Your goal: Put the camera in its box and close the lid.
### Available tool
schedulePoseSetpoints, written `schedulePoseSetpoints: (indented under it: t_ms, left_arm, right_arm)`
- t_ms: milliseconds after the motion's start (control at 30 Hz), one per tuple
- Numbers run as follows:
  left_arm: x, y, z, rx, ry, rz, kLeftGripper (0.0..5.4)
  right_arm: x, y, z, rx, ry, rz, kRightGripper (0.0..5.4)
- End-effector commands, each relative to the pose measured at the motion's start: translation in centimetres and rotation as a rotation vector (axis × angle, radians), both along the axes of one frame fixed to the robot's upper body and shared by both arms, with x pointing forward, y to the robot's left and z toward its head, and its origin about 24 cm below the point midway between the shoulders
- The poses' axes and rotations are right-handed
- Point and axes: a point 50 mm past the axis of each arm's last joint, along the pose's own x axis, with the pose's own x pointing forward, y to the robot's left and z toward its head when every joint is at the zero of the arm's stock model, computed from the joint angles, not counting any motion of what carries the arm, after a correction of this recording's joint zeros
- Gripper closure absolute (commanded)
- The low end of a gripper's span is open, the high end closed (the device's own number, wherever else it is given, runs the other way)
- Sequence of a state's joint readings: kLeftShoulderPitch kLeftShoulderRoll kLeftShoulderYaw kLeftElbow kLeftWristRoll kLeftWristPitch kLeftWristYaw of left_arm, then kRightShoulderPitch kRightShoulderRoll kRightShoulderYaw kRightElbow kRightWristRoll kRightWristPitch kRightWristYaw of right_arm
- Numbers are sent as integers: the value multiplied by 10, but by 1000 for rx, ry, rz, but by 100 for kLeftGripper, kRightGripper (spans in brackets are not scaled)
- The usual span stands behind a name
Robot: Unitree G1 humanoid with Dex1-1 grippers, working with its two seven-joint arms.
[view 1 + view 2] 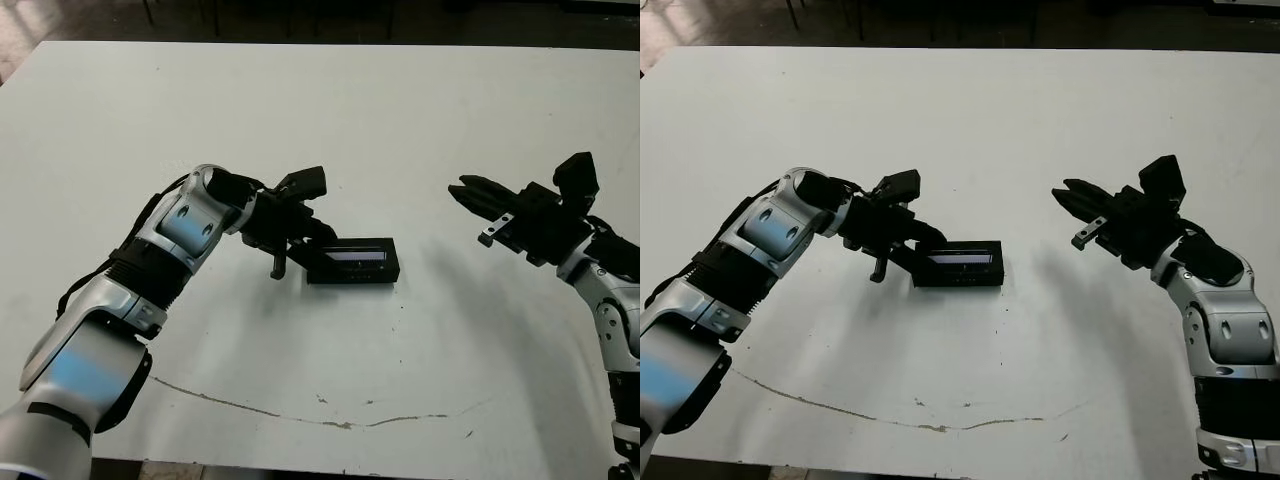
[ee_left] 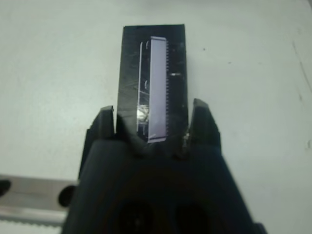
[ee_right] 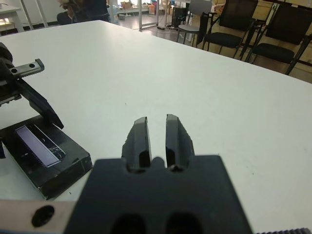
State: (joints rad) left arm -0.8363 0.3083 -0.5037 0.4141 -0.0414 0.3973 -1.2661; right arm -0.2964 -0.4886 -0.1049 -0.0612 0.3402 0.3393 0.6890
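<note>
1. Your left gripper [image 1: 305, 245] reaches the near end of the closed box [image 1: 355, 263] at mid-table; in the left wrist view its two fingers [image 2: 204, 119] straddle that end, one on each long side, clamped on it.
2. The lid [image 2: 153, 83] sits on the box, its glossy window showing a pale violet strip. You cannot make out whether that strip is the camera itself or only a reflection; no separate camera lies anywhere on the table [image 1: 400, 120].
3. The box's near end is hidden behind the left gripper's black body in the left wrist view, so you cannot see how deep the grip goes.
4. In the head views the box lies flat, long side running left to right, with the left gripper at its left end and partly covering it.
5. Your right gripper [image 1: 468, 192] hangs above the table, well apart from the box, to its right. Its fingers [image 3: 141, 139] stand nearly together with only a thin slit between them, holding nothing.
6. A thin, dirty crack-like line [image 1: 300, 415] runs across the table's near part, its left end meeting your left arm in the head views.
7. Beyond the table in the right wrist view you see black chairs [image 3: 234, 24] and a person [image 3: 83, 7], cut off by the frame's upper edge.
</note>
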Motion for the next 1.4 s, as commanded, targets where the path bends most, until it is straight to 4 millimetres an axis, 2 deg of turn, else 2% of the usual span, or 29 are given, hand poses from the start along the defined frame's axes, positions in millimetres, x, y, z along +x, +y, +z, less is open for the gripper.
schedulePoseSetpoints:
  t_ms: [33, 233, 833, 933, 1033, 1200, 1400]
  left_arm:
    - [-25, -6, -55, 122, 136, 0, 442]
    - [-26, 1, -56, 146, 99, 13, 442]
    - [-52, 55, -88, 139, 125, 185, 442]
    - [-54, 63, -91, 134, 85, 227, 442]
    - [-54, 69, -92, 121, 69, 260, 383]
    - [-54, 76, -86, 102, 11, 219, 273]
    - [-58, 95, -74, 45, 32, 256, 140]
  right_arm:
    - [-3, -4, -6, 6, 33, -11, 540]
    - [-4, -3, -6, -3, 34, -18, 540]
    - [-6, 1, -3, -6, 25, -8, 540]
    - [-6, 2, -2, -14, 19, 0, 540]
    - [-6, 3, -2, -8, 18, 11, 540]
    - [-7, 5, 0, -16, 9, 21, 540]
    - [-8, 5, 0, -28, 14, 17, 540]
